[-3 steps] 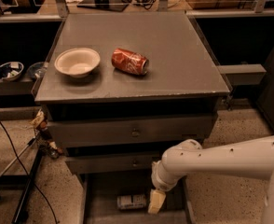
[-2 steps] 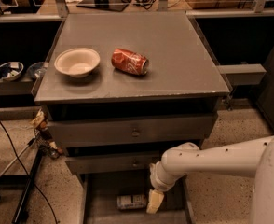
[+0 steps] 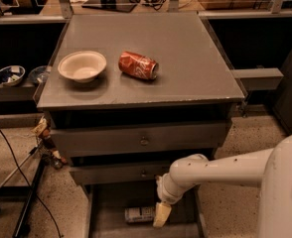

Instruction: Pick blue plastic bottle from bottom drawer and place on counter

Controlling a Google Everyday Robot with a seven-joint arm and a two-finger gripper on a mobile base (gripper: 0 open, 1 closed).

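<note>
The blue plastic bottle (image 3: pixel 139 214) lies on its side in the open bottom drawer (image 3: pixel 106 207), near the lower edge of the camera view. My gripper (image 3: pixel 161 215) hangs down into that drawer just right of the bottle, close to its cap end. Only one pale finger shows, and the white arm reaches in from the right. The counter (image 3: pixel 185 58) is the grey cabinet top above.
A white bowl (image 3: pixel 82 66) and a crushed red soda can (image 3: pixel 138 65) sit on the counter. Two upper drawers with round knobs (image 3: pixel 144 141) are pushed in. Cables and a stand leg (image 3: pixel 29 202) lie on the floor at left.
The arm and gripper have shifted slightly left, closer to the bottle. The bottle itself has not moved.
</note>
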